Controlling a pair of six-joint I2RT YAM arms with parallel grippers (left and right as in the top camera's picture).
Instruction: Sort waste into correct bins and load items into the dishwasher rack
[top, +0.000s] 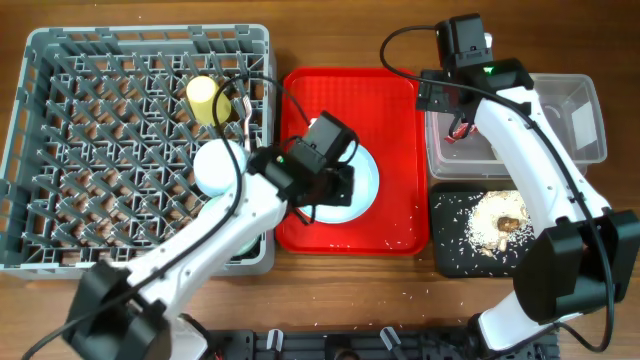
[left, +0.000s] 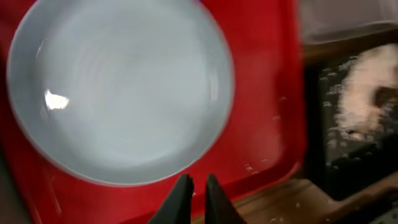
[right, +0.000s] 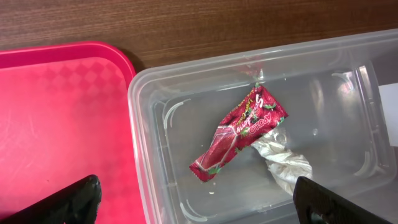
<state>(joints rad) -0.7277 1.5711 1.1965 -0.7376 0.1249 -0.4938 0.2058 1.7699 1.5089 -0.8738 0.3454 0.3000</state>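
Note:
A light blue plate (top: 366, 186) (left: 118, 87) lies on the flat red tray (top: 400, 100). My left gripper (top: 337, 186) (left: 194, 184) hovers over the plate's near rim, its jaws almost together with only a thin slit and nothing between them. My right gripper (top: 452, 108) (right: 202, 199) stands wide open above the clear tub (top: 585, 160) (right: 348, 68). In the tub lie the red wrapper (right: 239, 134) and the crumpled silvery plastic wrapper. Rice scraps (top: 497, 218) sit in the black tray (top: 448, 255). The grey dishwasher rack (top: 40, 150) holds a yellow cup (top: 203, 98) and a light blue bowl (top: 218, 166).
A pale green bowl (top: 248, 248) shows at the rack's front right corner, partly under my left arm. Loose rice grains dot the red tray's front (left: 255, 168) and the wood table (top: 440, 300). The tub and black tray stand right of the red tray.

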